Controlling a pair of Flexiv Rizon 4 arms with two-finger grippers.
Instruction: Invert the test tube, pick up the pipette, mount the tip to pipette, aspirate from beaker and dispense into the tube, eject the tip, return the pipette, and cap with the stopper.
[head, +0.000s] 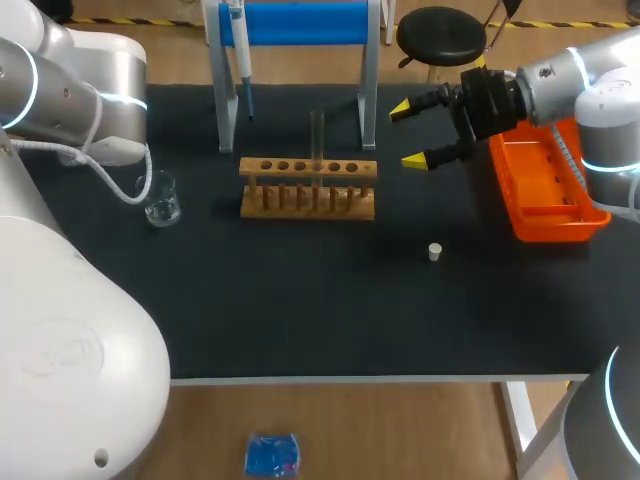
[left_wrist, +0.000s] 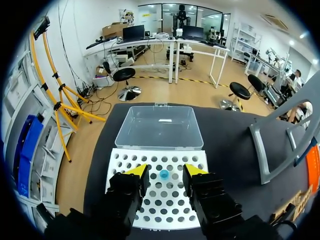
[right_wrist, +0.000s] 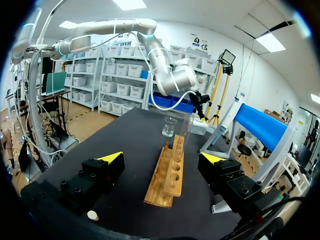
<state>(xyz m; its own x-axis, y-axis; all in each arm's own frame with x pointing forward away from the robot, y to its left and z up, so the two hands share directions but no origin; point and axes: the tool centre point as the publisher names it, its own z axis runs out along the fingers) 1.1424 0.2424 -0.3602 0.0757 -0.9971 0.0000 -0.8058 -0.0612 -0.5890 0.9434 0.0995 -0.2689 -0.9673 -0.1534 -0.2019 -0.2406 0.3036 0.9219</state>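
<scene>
A glass test tube (head: 317, 140) stands upright in the wooden rack (head: 308, 187). The pipette (head: 241, 55) hangs on the blue-topped stand. The small beaker (head: 162, 201) sits left of the rack, and the white stopper (head: 435, 252) lies to its front right. My left gripper (left_wrist: 165, 171) is open over the white perforated tip box (left_wrist: 150, 200), with one blue tip (left_wrist: 164, 174) in the gap between its fingers, untouched. It is out of sight in the head view. My right gripper (head: 408, 134) hangs open and empty right of the rack (right_wrist: 170, 170).
An orange tray (head: 548, 190) lies at the table's right edge under my right arm. The tip box's clear lid (left_wrist: 160, 127) lies open beyond the box. The stand's grey legs (head: 221, 90) straddle the back of the mat.
</scene>
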